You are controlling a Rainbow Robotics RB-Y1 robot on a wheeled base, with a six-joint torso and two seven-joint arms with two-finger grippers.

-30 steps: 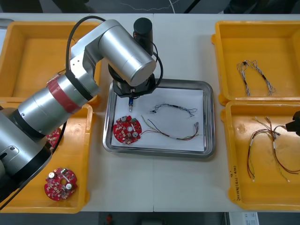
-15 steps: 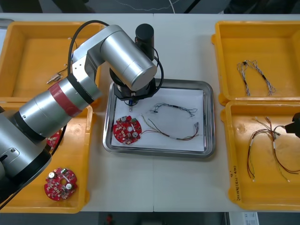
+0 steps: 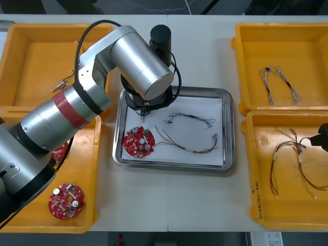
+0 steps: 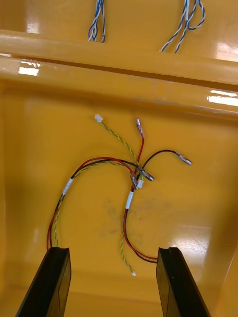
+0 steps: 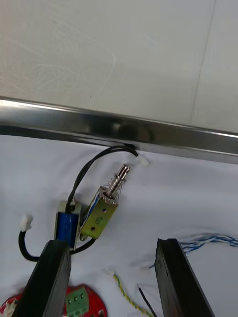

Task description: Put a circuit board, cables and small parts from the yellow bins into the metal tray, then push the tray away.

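My left gripper [image 5: 115,277] hangs open over the far left corner of the metal tray [image 3: 228,128]. A small metal part [image 5: 104,210] with a spring and black leads lies loose on the white lining just beyond the fingertips, and I also see it from above [image 3: 142,114]. A red circuit board [image 3: 139,142], a blue and white cable [image 3: 189,119] and a red and yellow cable [image 3: 190,146] lie in the tray too. At the table's right edge, my right gripper [image 4: 114,282] stands open above a red and yellow cable [image 4: 129,178] in the near right bin [image 3: 256,169].
The near left bin [image 3: 92,205] holds more circuit boards [image 3: 65,201]. A small metal part [image 3: 61,84] lies in the far left bin. The far right bin [image 3: 241,66] holds blue and white cables [image 3: 279,82]. The left arm's silver forearm spans the left bins.
The left gripper has opened and let the small metal part go onto the tray lining. Its wrist drifted slightly to the right. The right arm has not moved.
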